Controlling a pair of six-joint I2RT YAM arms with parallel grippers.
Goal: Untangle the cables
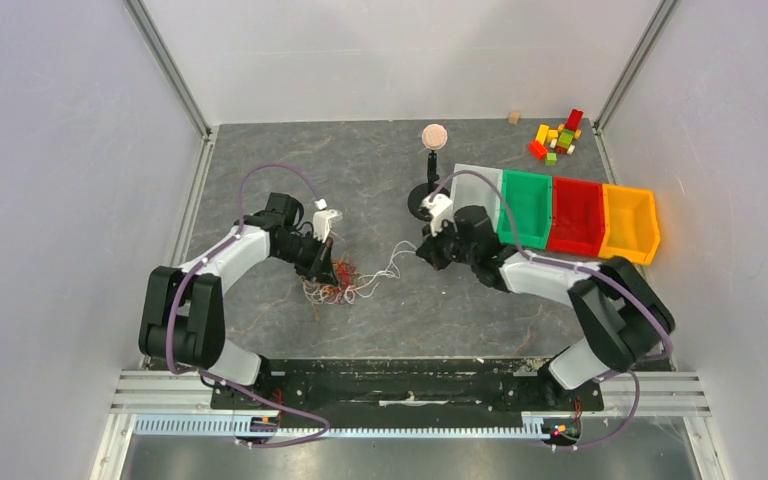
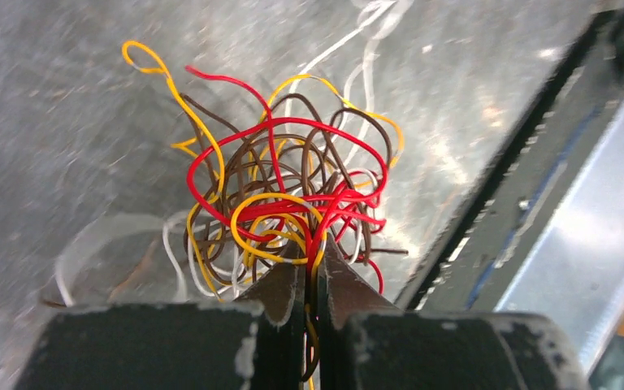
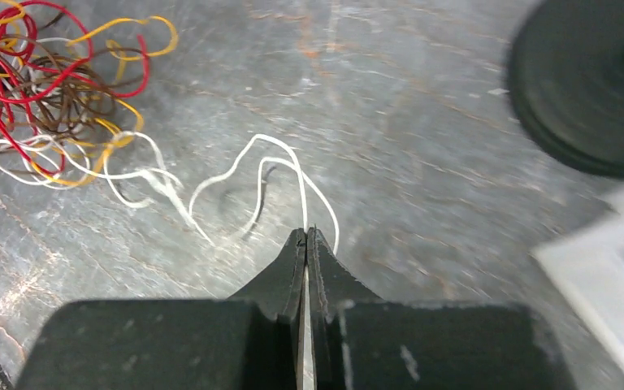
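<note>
The grey surface (image 1: 380, 160) is the biggest thing here. The cables (image 1: 335, 285) are bunched in one messy ball close to its near edge, a bit left of the middle. They look thin, light and bendy, so I think a hard pull would only tighten the knots. The left fingers (image 2: 296, 272) are pinched on red and yellow loops at the ball's edge. The right fingers (image 3: 296, 248) are pinched on one white cable (image 3: 260, 140) that trails back to the ball. A loose end like that looks best to hold.
</note>
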